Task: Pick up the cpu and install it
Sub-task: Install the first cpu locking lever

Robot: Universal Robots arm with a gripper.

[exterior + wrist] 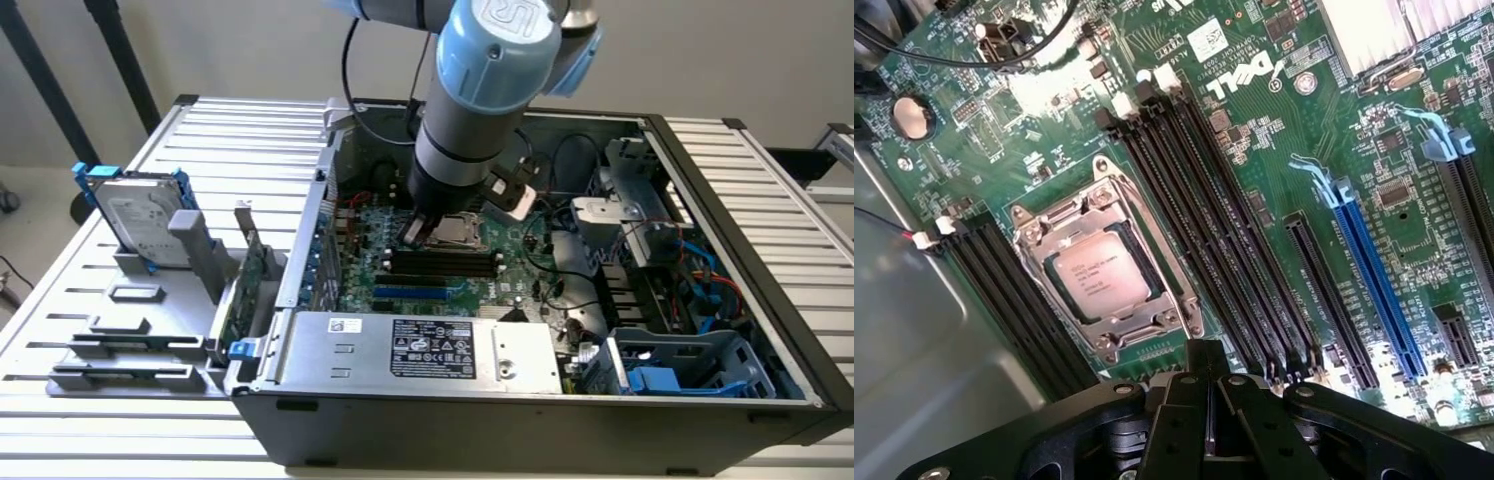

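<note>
The cpu [1099, 277], a small square chip with a dull silver top, lies flat inside the metal socket frame [1179, 300] on the green motherboard [1274, 130]. In the exterior view the cpu [461, 231] sits just below the arm's wrist, inside the open computer case. My gripper [1207, 390] hangs over the board beside the socket. Its black fingers are shut against each other with nothing between them, and they are apart from the chip. In the exterior view the gripper [423, 230] sits at the socket's edge on the exterior view's left.
Black memory slots [1224, 230] run along both sides of the socket, with a blue slot [1374, 290] and a heatsink [1374, 30] beyond. A grey box with a black label [427, 350] fills the case front. A hard drive with blue rails [134, 215] stands in a holder outside.
</note>
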